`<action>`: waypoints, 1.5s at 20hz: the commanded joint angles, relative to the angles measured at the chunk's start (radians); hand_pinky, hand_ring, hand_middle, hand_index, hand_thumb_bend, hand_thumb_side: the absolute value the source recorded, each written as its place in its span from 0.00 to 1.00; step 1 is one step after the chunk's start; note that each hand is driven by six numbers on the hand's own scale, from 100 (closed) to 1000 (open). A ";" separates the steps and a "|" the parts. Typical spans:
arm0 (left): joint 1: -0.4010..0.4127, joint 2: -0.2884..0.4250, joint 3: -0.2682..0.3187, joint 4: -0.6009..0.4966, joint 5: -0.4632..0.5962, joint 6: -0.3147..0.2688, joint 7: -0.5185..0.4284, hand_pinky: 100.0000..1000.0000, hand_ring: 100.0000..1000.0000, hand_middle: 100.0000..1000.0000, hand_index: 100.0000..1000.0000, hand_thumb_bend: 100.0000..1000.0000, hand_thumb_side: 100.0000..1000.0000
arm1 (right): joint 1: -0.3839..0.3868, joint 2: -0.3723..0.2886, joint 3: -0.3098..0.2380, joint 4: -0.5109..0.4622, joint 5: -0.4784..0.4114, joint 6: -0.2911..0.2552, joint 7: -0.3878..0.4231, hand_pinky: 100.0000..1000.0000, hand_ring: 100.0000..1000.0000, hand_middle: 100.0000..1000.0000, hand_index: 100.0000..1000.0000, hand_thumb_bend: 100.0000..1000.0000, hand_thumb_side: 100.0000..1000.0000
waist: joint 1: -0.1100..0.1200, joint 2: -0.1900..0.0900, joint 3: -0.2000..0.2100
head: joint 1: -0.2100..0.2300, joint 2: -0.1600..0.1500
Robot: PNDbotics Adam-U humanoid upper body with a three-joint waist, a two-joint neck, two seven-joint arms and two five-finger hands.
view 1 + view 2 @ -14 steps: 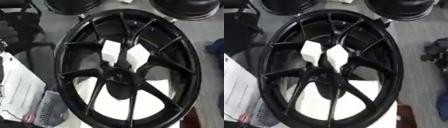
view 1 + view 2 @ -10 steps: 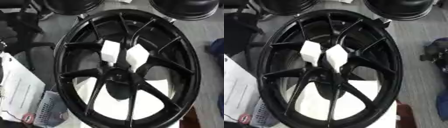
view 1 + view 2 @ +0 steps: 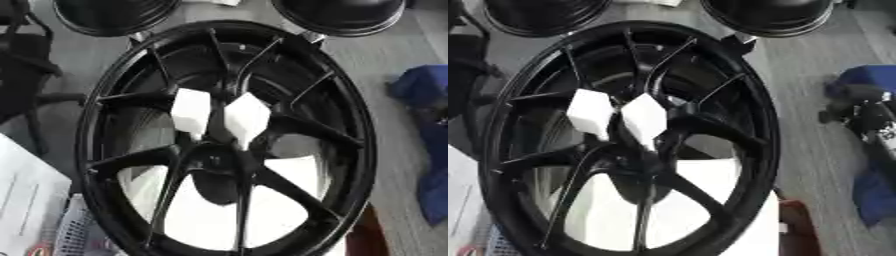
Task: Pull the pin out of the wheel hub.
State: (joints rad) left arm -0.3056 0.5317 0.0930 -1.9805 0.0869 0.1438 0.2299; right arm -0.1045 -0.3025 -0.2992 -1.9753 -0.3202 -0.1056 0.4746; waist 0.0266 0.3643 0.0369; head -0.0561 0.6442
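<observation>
Filling the middle of the grey floor (image 3: 385, 60), a black wheel hub (image 3: 219, 165) lies flat, two white blocks (image 3: 219, 117) wedged between its spokes; the pin cannot be made out, and neither robot hand shows

Grey floor (image 3: 385, 55) carried a black wheel hub (image 3: 350, 145). Beyond the hub stood two more black rims (image 3: 109, 17) (image 3: 341, 15). Blue cloth (image 3: 429, 135) lay right of it; white paper (image 3: 26, 200) to its lower left.
</observation>
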 commanded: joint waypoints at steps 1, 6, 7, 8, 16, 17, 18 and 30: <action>-0.042 0.177 -0.028 -0.019 -0.028 0.018 -0.043 0.69 0.65 0.55 0.69 0.24 0.57 | -0.004 -0.014 -0.010 -0.025 0.007 -0.006 -0.002 0.78 0.61 0.59 0.78 0.00 0.50 | 0.005 -0.012 -0.004 | -0.010 -0.012; -0.133 0.418 -0.089 -0.015 -0.044 0.079 -0.195 0.72 0.68 0.58 0.73 0.27 0.57 | 0.003 -0.024 -0.010 -0.025 0.017 -0.009 -0.001 0.78 0.61 0.59 0.78 0.00 0.50 | 0.018 -0.011 -0.009 | -0.008 -0.004; -0.153 0.464 -0.100 -0.011 -0.059 0.089 -0.250 0.73 0.68 0.59 0.73 0.28 0.56 | 0.005 -0.027 -0.010 -0.025 0.019 -0.010 -0.001 0.78 0.61 0.59 0.78 0.00 0.50 | 0.021 -0.011 -0.009 | -0.008 -0.003; -0.171 0.496 -0.108 -0.006 -0.073 0.095 -0.299 0.73 0.69 0.59 0.74 0.29 0.56 | 0.006 -0.029 -0.011 -0.025 0.022 -0.012 -0.001 0.78 0.61 0.59 0.78 0.00 0.50 | 0.024 -0.011 -0.009 | -0.008 -0.003; -0.351 0.646 -0.183 0.055 -0.159 0.023 -0.716 0.78 0.72 0.61 0.76 0.34 0.54 | 0.019 -0.050 -0.019 -0.025 0.032 -0.022 -0.013 0.78 0.61 0.59 0.78 0.00 0.50 | 0.048 -0.019 -0.011 | -0.017 0.007; -0.382 0.652 -0.197 0.073 -0.168 0.004 -0.771 0.79 0.72 0.62 0.76 0.34 0.54 | 0.021 -0.052 -0.020 -0.025 0.033 -0.023 -0.014 0.78 0.61 0.59 0.78 0.00 0.50 | 0.051 -0.020 -0.009 | -0.018 0.008; -0.414 0.651 -0.210 0.092 -0.178 -0.013 -0.821 0.79 0.72 0.62 0.76 0.34 0.53 | 0.024 -0.054 -0.020 -0.025 0.036 -0.023 -0.015 0.78 0.61 0.59 0.78 0.00 0.50 | 0.053 -0.021 -0.008 | -0.020 0.008; -0.734 0.525 -0.389 0.205 -0.219 -0.095 -1.099 0.79 0.72 0.62 0.76 0.35 0.54 | 0.045 -0.062 -0.019 -0.025 0.057 -0.029 -0.017 0.78 0.60 0.59 0.77 0.00 0.51 | 0.063 -0.035 -0.003 | -0.036 -0.005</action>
State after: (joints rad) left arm -1.0194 1.0526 -0.2865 -1.7867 -0.1243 0.0487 -0.8480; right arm -0.0597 -0.3392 -0.3138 -1.9753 -0.2740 -0.1321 0.4577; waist 0.0919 0.3562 0.0328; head -0.0886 0.6488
